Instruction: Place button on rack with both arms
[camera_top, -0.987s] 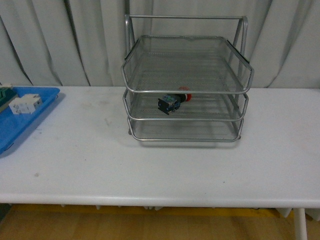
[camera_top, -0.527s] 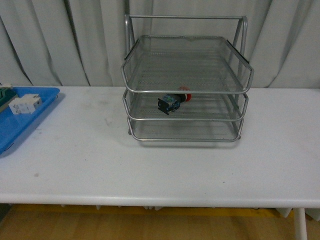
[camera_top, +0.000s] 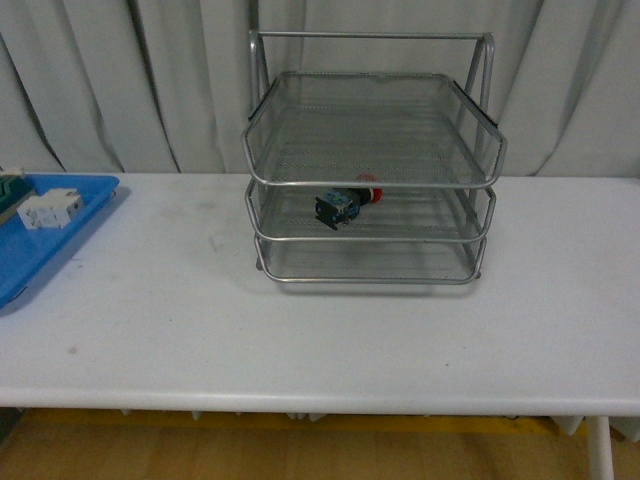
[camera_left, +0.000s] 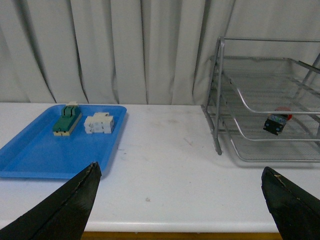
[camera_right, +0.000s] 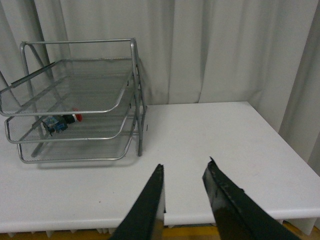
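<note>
The small push-button with a round red cap and a black body with blue-green parts (camera_top: 345, 204) lies on its side on the middle tier of the large three-tier silver wire-mesh rack with a tubular frame (camera_top: 372, 168), near that tier's front rail and left of its middle in the front view; the top tier's rail crosses just in front of the red cap, so only part of the cap shows, and the mesh blurs the finer parts of the body. The rack stands on the white worktop (camera_top: 320, 320) against a pale pleated curtain (camera_top: 90, 80). At the worktop's left edge a flat blue plastic tray (camera_top: 40, 250) is cut off by the frame in the front view; on it sits a white terminal block (camera_top: 50, 209), and a green-topped switch block (camera_left: 67, 119) shows fully only in the left wrist view, just beside the white one. Neither arm appears in the front view. In the left wrist view the left gripper (camera_left: 182, 200) shows only as two dark fingertips at the picture's lower corners, set wide apart and holding nothing. In the right wrist view the right gripper (camera_right: 184, 192) has its two dark fingers a narrow gap apart over the worktop, empty, well apart from the rack.
</note>
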